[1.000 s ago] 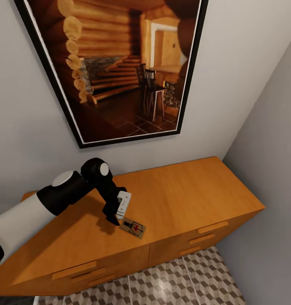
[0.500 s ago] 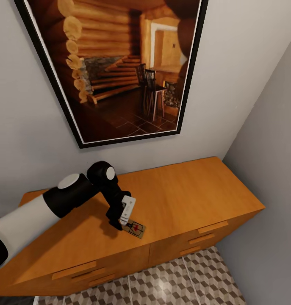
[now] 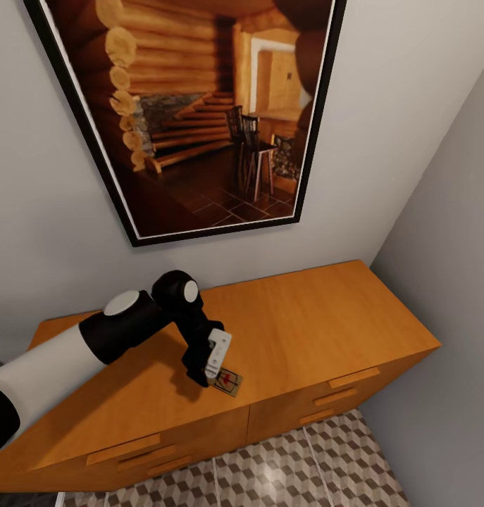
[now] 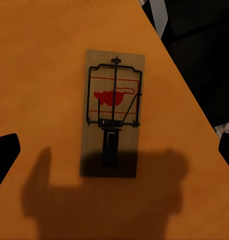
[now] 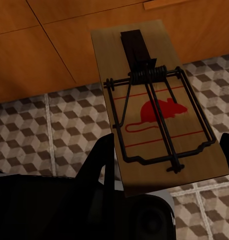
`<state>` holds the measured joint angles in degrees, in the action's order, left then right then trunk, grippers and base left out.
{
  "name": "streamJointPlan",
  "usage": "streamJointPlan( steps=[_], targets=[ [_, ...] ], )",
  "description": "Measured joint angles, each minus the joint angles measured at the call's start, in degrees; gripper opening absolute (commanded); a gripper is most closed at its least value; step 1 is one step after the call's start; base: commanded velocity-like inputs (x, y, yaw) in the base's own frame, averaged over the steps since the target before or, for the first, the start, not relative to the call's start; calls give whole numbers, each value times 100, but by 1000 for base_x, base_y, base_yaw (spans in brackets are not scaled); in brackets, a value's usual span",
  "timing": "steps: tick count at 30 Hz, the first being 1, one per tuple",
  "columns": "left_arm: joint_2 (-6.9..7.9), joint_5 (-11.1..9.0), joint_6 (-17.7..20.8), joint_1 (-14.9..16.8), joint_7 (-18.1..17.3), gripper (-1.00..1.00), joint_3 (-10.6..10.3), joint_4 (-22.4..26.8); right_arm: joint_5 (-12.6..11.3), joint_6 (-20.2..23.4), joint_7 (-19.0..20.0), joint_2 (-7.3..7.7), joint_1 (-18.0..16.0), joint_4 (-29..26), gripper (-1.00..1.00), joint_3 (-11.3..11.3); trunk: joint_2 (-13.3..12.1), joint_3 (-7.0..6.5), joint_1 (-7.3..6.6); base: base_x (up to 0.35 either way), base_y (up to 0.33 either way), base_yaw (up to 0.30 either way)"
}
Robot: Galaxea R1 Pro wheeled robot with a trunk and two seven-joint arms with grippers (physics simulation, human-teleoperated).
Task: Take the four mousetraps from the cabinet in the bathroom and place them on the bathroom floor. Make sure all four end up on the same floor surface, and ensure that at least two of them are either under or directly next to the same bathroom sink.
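My left gripper (image 3: 215, 372) has come down and forward over the last second, and it now hangs right above the near end of a mousetrap (image 3: 226, 381) on the cabinet (image 3: 319, 317) top. In the left wrist view the trap (image 4: 113, 112) lies flat between my two fingertips (image 4: 4, 152), which sit wide apart at the edges of that picture, well clear of the board on both sides. So the jaws are spread and nothing is gripped yet. The gripper's shadow falls over the board's near end, which tells me I am close above the wood. The trap lies near the cabinet's front edge, just ahead of the fingers.

The right gripper (image 5: 159, 175) is clamped on a second mousetrap (image 5: 157, 107): the board juts out from between the fingers, with the cabinet drawers and the patterned bathroom floor (image 5: 39, 130) beyond it.

My reading is that the approach is nearly done and the grasp comes next. I would need to lower a little more and close across the board's narrow width. The board is thin and flat, so the fingers may skid over it or nudge it towards the edge.
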<state>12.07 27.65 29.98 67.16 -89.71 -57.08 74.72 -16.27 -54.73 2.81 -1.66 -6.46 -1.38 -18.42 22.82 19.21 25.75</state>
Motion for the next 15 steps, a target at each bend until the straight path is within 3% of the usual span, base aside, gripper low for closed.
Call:
streamJointPlan(
  steps=[15],
  targets=[
    [-6,-1,0,0,0,100,-194,-16,0,0,0,0,0,0,-100,0,0,0,0,0,0,0]
  ],
)
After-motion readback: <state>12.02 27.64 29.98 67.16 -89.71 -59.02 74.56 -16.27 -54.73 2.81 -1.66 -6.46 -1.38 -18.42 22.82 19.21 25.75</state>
